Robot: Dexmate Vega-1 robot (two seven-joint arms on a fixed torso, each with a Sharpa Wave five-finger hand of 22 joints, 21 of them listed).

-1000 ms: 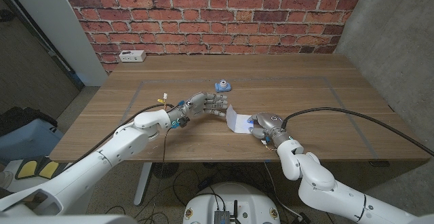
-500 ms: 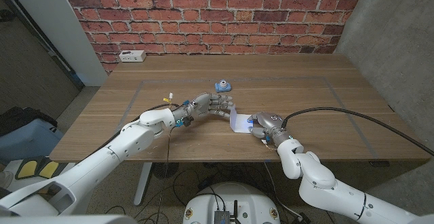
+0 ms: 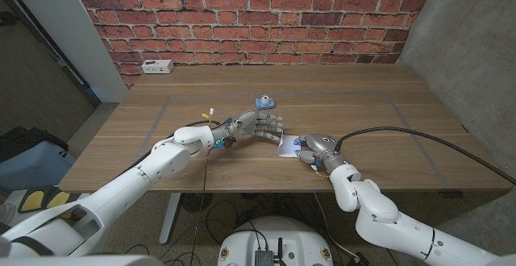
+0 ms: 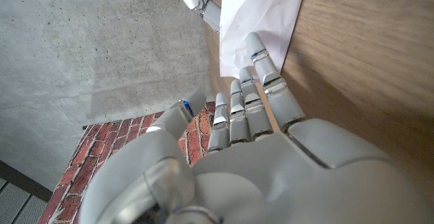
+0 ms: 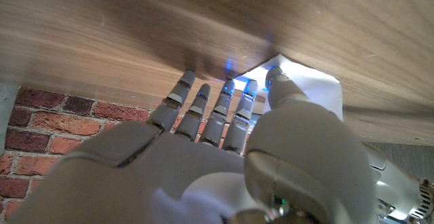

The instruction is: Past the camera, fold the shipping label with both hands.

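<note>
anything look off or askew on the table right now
Nothing stands out. The shipping label lies on the table between the left hand and the right hand, both at its edges. The small blue camera sits beyond it, undisturbed.

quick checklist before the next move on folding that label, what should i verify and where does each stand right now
1. Left hand on the shipping label: ok, its fingertips lie on the white sheet in the left wrist view.
2. Right hand on the label's other side: ok, its fingers reach the paper's edge in the right wrist view.
3. Label lying on the table, not lifted: cannot tell, both hands cover much of it.
4. Fold already creased: cannot tell, no crease line shows.
5. Camera clear of the hands: ok, it stands apart, beyond the left hand.
</note>
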